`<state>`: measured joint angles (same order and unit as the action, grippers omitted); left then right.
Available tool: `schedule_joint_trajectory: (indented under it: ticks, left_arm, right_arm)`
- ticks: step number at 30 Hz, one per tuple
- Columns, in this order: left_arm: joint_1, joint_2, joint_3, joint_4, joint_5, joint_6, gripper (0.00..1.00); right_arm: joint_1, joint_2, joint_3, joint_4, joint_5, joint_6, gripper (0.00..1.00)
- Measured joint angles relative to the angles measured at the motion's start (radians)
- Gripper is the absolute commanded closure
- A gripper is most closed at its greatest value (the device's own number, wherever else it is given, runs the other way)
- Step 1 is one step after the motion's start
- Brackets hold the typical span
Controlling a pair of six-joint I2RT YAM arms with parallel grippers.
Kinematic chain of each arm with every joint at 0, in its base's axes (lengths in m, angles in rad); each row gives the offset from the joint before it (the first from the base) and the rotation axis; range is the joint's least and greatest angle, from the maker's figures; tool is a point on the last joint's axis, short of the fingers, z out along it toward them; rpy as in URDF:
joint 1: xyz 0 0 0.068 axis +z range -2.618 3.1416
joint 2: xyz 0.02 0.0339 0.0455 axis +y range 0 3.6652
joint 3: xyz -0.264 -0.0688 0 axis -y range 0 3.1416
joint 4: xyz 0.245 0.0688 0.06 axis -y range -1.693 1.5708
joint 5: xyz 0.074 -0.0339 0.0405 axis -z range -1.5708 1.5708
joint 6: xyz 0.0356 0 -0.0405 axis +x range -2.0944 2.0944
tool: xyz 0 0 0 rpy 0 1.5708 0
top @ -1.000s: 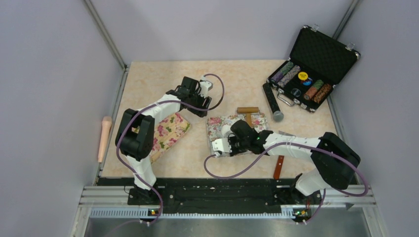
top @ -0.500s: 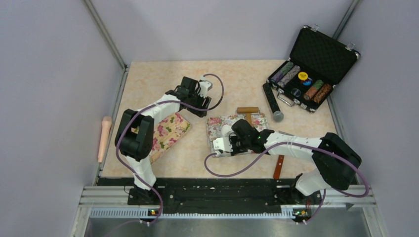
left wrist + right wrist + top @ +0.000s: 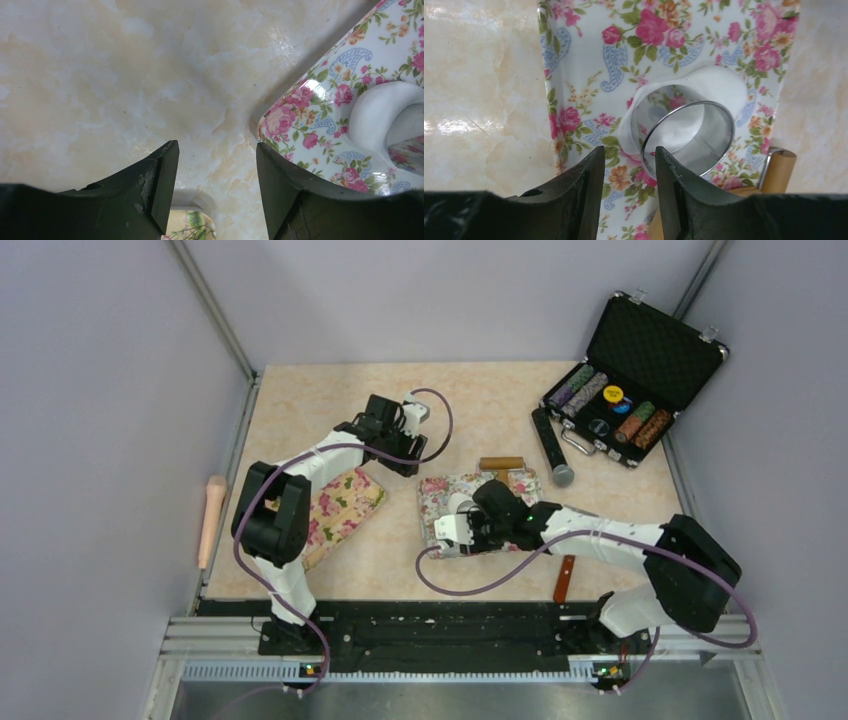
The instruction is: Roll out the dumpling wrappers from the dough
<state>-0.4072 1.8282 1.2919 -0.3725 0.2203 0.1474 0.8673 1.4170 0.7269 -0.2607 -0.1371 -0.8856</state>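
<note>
While ring (image 3: 713, 144) stands in dough (image 3: 729, 85) on tray (image 3: 589, 65) for cutting, we see right gripper (image 3: 628, 160), left gripper (image 3: 216, 150) parted, empty.

the top view hangs high above and behind the arm bases (image 3: 290, 635) at 6 o'clock, looking steeply down from far enough off to hold the whole desk (image 3: 300, 410). the left wrist view sits close over the desk, looking past the left pincer (image 3: 216, 160) to the floral tray (image 3: 310, 125) at 3 o'clock. the right wrist view looks closely down past the right pincer (image 3: 630, 157) onto that same tray, which the top view shows mid-desk.
</note>
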Motion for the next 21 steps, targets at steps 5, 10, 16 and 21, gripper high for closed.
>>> schedule_joint_trajectory:
  ticks: [5,10,16,21]
  left_arm:
    - [0.0,0.0,0.0,0.0,0.0,0.0,0.37]
    - [0.0,0.0,0.0,0.0,0.0,0.0,0.36]
    - [0.0,0.0,-0.001,0.0,0.001,0.0,0.37]
    - [0.0,0.0,-0.005,0.003,0.004,0.0,0.37]
  right_arm:
    - [0.0,-0.045,0.0,0.031,0.013,0.0,0.58]
    - [-0.001,-0.082,-0.001,0.047,0.04,0.002,0.45]
    - [-0.079,-0.111,0.022,0.047,0.036,0.085,0.34]
    - [-0.139,-0.077,0.091,0.045,0.034,0.196,0.17]
